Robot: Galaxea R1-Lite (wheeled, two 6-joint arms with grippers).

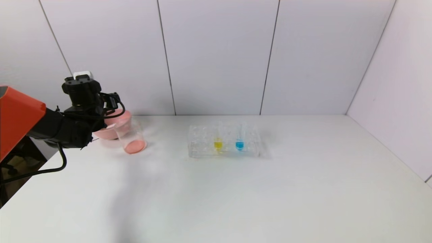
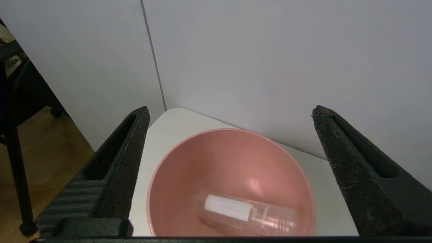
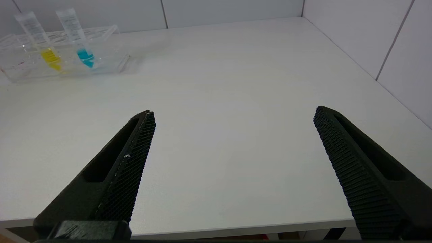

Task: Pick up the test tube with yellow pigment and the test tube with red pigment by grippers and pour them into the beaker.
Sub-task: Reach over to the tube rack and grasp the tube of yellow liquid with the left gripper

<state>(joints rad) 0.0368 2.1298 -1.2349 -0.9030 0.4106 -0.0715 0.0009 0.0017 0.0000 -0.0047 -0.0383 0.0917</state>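
Left gripper [image 2: 229, 111] hanging over the pink bowl [image 2: 175, 168], jaws wide, holding nothing.

Beneath its fingers a drained tube [image 2: 249, 212] is lying in the bowl, likely discarded after pouring; only the head view is showing the beaker [image 1: 131, 136] beside it, pink liquid inside. The right gripper [image 3: 233, 116] is idling at the table [image 3: 216, 84] edge, spread wide and empty, the yellow tube [image 3: 44, 44] racked well beyond its fingertips.

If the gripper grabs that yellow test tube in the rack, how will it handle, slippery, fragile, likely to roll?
The test tube with yellow pigment looks smooth and clear, so it is probably slippery between the pads. It is thin-walled and slim, so likely light and easy to crack if squeezed hard. It stands in the clear rack, and being round, would probably roll if laid flat.
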